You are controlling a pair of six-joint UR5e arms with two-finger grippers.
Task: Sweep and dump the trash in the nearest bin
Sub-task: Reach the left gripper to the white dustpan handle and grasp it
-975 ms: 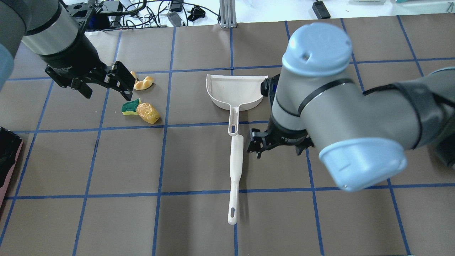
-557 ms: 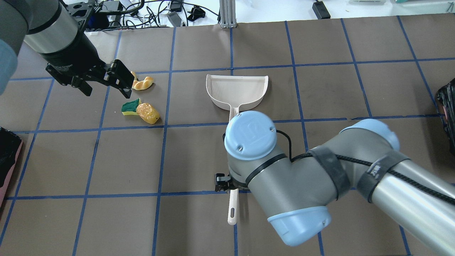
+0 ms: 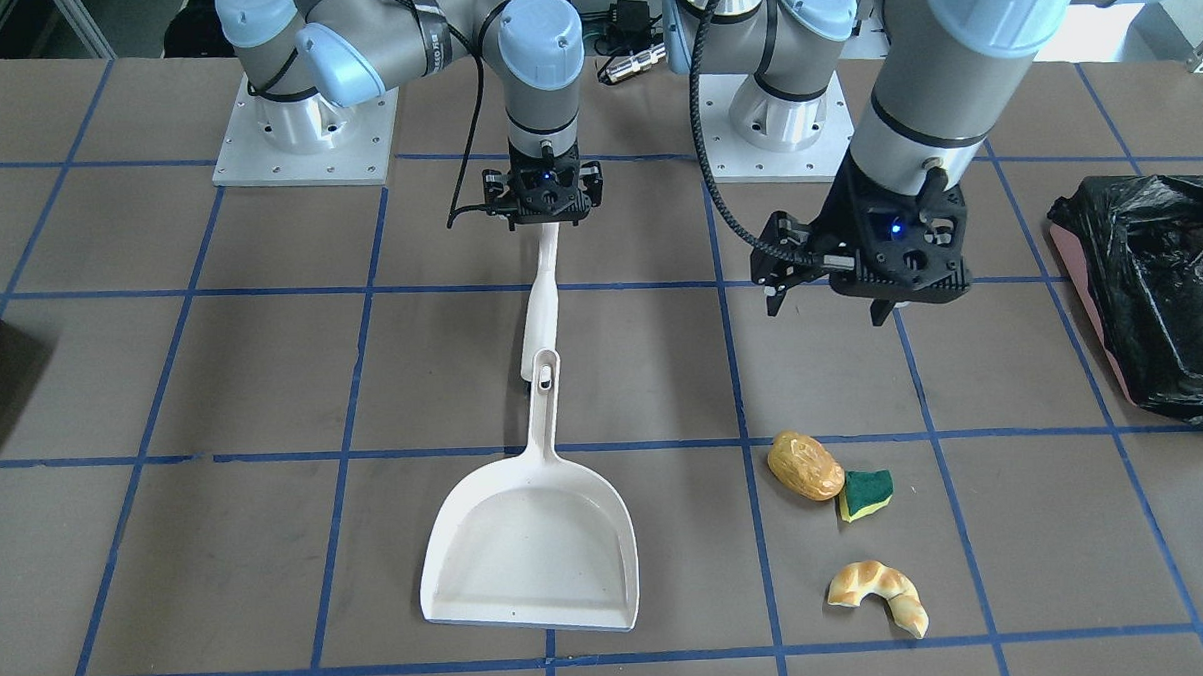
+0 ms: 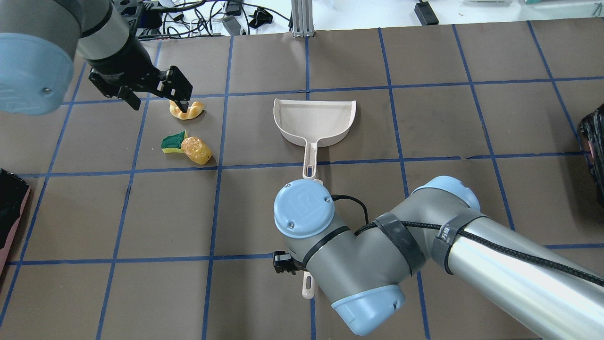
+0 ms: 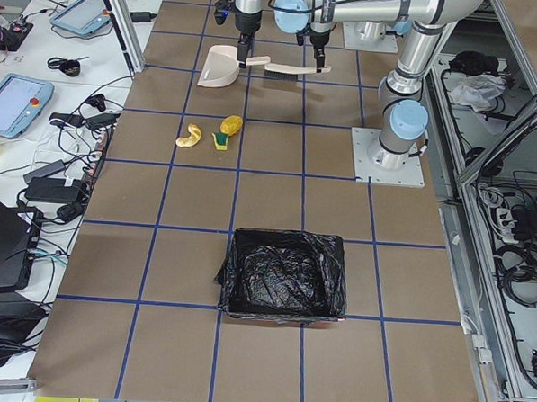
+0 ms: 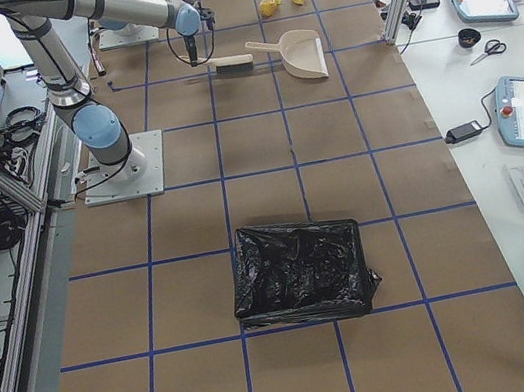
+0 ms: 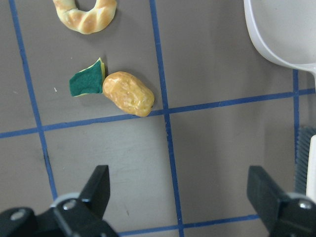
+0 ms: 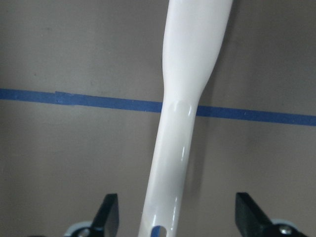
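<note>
Brown table point(image 3: 213, 392), blue tape grid: dustpan point(image 3: 529, 551) and brush point(image 3: 539, 310) end to end, potato point(image 3: 806, 465) touching sponge point(image 3: 866, 493), croissant point(image 3: 875, 591) near, bin point(image 3: 1150, 289) at edge.

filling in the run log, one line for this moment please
right end effector open astride brush handle | left end effector open near trash | dustpan empty

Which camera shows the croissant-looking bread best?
The exterior front-facing view: the croissant lies whole and unblocked there. Overhead, the left gripper covers part of it; the left wrist view cuts off its top; both side views show it tiny; the right wrist view misses it.
</note>
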